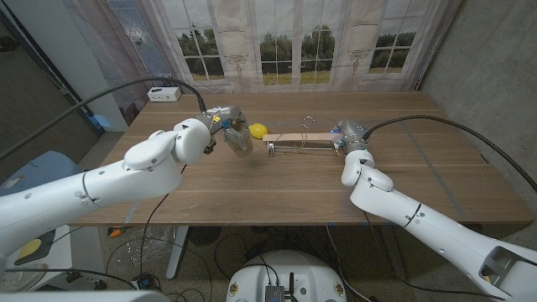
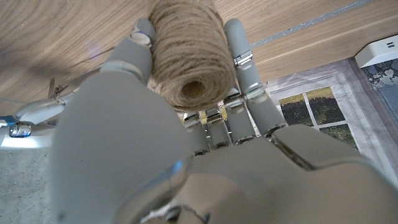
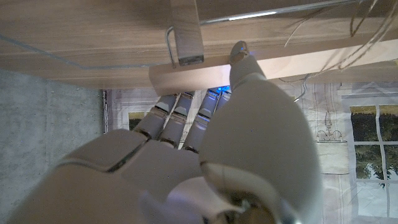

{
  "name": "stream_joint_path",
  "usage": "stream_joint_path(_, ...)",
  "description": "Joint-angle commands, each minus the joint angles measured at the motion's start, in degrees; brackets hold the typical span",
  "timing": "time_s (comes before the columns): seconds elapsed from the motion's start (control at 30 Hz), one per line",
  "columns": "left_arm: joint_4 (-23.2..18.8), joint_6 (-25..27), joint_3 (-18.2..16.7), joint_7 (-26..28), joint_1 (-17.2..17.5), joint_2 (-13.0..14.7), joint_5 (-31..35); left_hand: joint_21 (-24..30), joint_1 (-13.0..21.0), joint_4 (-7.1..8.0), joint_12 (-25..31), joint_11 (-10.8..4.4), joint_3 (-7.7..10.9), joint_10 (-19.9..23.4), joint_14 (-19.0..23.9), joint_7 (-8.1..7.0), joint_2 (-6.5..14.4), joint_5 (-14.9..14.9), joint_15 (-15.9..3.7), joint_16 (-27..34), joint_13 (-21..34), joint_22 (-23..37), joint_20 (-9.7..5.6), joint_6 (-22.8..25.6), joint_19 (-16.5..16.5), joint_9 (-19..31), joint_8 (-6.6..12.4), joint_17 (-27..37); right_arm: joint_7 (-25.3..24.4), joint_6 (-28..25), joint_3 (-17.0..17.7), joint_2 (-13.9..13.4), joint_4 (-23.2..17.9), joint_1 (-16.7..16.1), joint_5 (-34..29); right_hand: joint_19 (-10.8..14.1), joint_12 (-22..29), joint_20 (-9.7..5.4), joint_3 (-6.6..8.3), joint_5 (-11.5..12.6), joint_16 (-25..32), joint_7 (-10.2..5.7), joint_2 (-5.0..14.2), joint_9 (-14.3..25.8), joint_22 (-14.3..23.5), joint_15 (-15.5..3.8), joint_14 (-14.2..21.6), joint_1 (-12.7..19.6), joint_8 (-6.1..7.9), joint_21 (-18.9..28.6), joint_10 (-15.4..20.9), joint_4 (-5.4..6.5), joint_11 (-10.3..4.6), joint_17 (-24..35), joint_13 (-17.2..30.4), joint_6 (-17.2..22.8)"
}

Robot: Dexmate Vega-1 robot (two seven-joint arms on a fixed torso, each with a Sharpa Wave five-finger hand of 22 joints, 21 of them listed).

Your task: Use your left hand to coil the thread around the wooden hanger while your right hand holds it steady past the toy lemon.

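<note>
The left hand (image 1: 228, 126) is gripping a spool of twine (image 2: 189, 53), with its fingers (image 2: 245, 62) closed along both sides of the spool. In the left wrist view the spool's open core is facing the camera and the wound twine is showing between the fingers. In the head view this hand is hanging over the wooden table (image 1: 252, 189), just beside the toy lemon (image 1: 258, 130), which is lying on the table between the hand and the near end of the hanger.

The wooden hanger (image 1: 298, 143) is lying across the middle of the table, with its metal hook (image 1: 308, 120) pointing toward the far edge. A metal clip (image 1: 272, 148) is sitting at the end nearest the lemon.

The right hand (image 1: 346, 137) is holding the opposite end of the hanger. In the right wrist view its fingers (image 3: 177, 118) are curling under the wooden bar (image 3: 249, 68) and the thumb is pressing against the bar's edge, so the hand is clamped on the hanger. Loose strands of twine are trailing near the bar in that view.

A white box (image 1: 164, 94) is sitting at the far left corner of the table. A curtain printed with windows (image 1: 294, 42) is hanging behind the table.
</note>
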Motion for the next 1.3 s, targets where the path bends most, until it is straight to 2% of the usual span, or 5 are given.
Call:
stream_joint_path(0.03,5.1,-2.0,0.4,-5.3,2.8,-4.7,7.9,-0.2,12.1,1.6,-0.2,-5.11,1.28,5.4,11.8,0.5,13.3,0.0,-15.33,0.5,7.0,0.1,-2.56,4.8,-0.8,2.9,0.09,0.1,5.4,-2.8,-3.7,-0.2,2.4,4.1,2.1,-0.3,-0.2,-0.01,0.74,0.2,0.0,-2.94,3.54,1.5,0.1,-9.72,0.0,-0.1,-0.05,0.3,-0.1,0.59,0.29,0.2,0.1,2.6)
stream_joint_path(0.73,11.7,-3.4,2.5,-15.2,1.8,-9.0,13.7,-1.0,12.3,1.61,-2.5,-5.28,0.85,3.9,8.4,0.43,13.4,-0.3,-15.23,-0.6,6.4,0.2,-1.32,2.2,-4.7,2.4,-1.42,-0.2,7.7,-4.7,-7.3,1.0,6.7,8.7,4.5,-0.6,-1.1,-0.01,1.48,-0.1,-0.6,-3.14,3.97,1.5,0.0,-9.46,-0.9,-0.1,-0.75,0.5,-1.6,0.93,0.7,0.2,-0.2,1.0)
stream_joint_path(0.87,12.2,-3.2,3.8,-19.8,0.2,-9.2,16.0,-2.0,11.4,2.14,-7.1,-5.12,-2.52,0.5,1.1,0.38,13.7,-0.8,-14.61,-0.5,4.4,0.5,1.6,-3.2,-12.5,1.9,-4.73,1.7,7.2,-4.3,-7.0,0.8,6.5,8.4,5.0,-0.8,-2.3,0.06,1.74,-0.4,-0.9,-3.33,3.88,1.3,0.0,-9.18,-1.7,-0.5,-1.74,0.6,-3.8,1.26,0.84,0.3,-0.5,-0.9)
stream_joint_path(1.03,12.2,-3.3,4.3,-23.2,-0.6,-9.5,18.8,-6.9,6.4,3.2,-15.6,-4.15,-5.17,-7.0,-18.0,-0.75,14.3,-1.2,-9.8,-2.8,1.1,0.4,9.22,-10.9,-29.0,0.0,-10.15,0.8,6.1,-3.6,-6.4,0.5,6.2,7.8,5.5,-1.5,-4.6,0.2,1.99,-0.6,-1.7,-4.13,3.48,0.7,0.0,-8.76,-4.3,-1.3,-4.9,0.7,-8.2,1.58,1.05,0.6,-1.0,-6.6)
stream_joint_path(1.3,11.4,-4.0,2.2,-24.7,0.6,-9.8,20.4,-12.2,0.4,4.39,-24.2,-2.73,-11.26,-18.2,-34.0,-3.06,12.9,-2.2,-4.67,-2.4,-1.2,0.3,12.66,-27.3,-40.0,-2.9,-14.1,0.0,6.3,-1.1,-4.9,-1.0,5.1,6.8,7.3,-4.3,-9.6,1.92,0.41,-0.6,-3.6,-4.94,1.49,-0.3,-0.2,-5.81,-10.2,-4.8,-11.97,0.3,-18.3,2.19,2.08,0.4,-1.8,-19.7)
